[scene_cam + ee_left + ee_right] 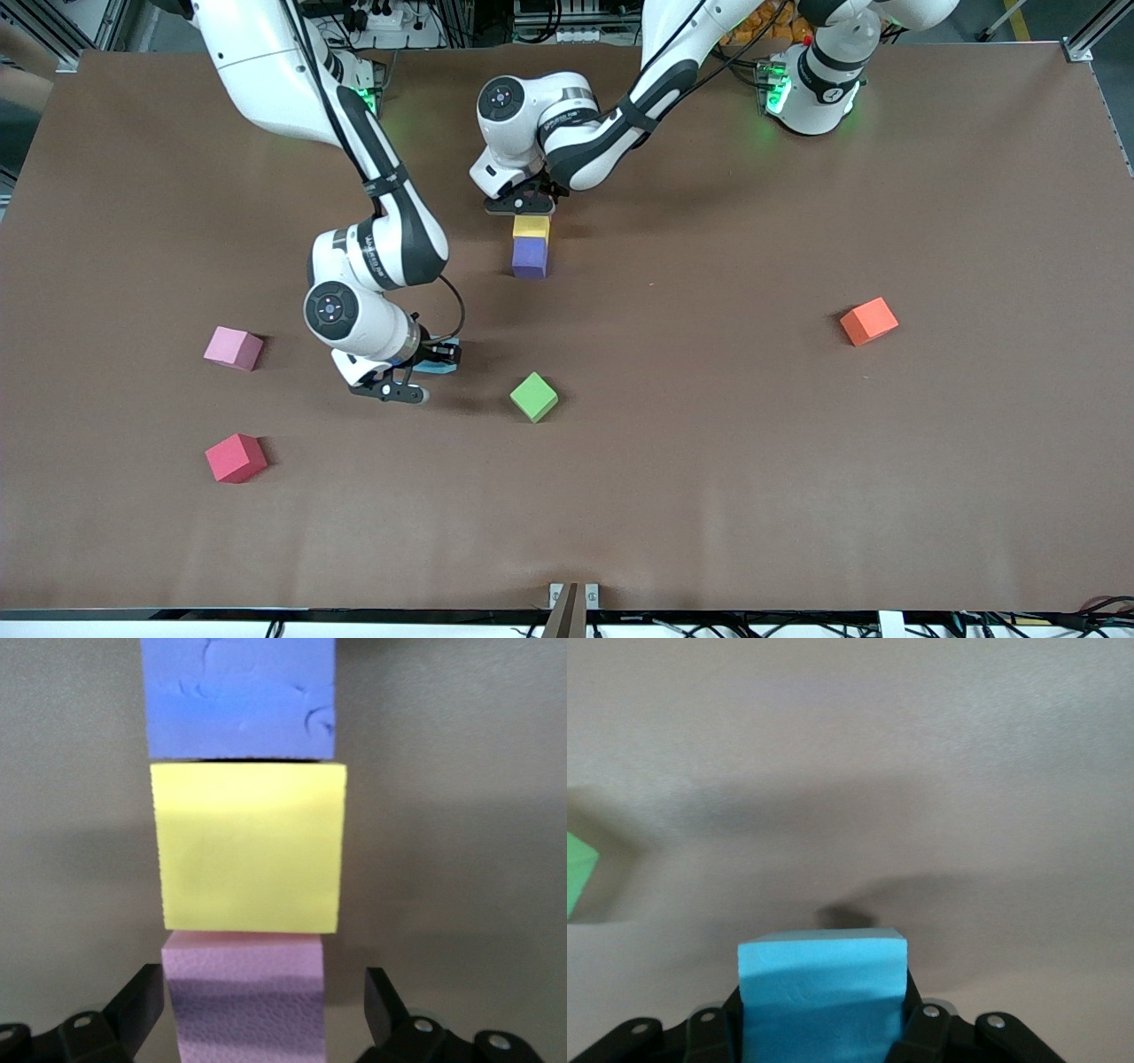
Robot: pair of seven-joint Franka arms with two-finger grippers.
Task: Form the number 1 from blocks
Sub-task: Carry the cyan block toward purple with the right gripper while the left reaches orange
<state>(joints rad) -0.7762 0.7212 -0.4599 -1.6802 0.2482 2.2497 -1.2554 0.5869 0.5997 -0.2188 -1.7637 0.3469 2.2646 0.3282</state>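
Fingers of left gripper (266, 1014) spread wide, straddling pink block (244, 997) ending yellow (248, 846)–purple (239, 695) row mid-counter; careless lift could nudge it. Right gripper (824, 1028) clamps light blue block (822, 979); risks slipping.

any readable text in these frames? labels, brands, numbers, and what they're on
No text can be read.
Right arm: dark band near the wrist carries lettering, too small to read.
Left arm: similar band lettering, too small to read.
Blocks, including the yellow block, purple block and light blue block: plain faces, no print.
Table: no markings.
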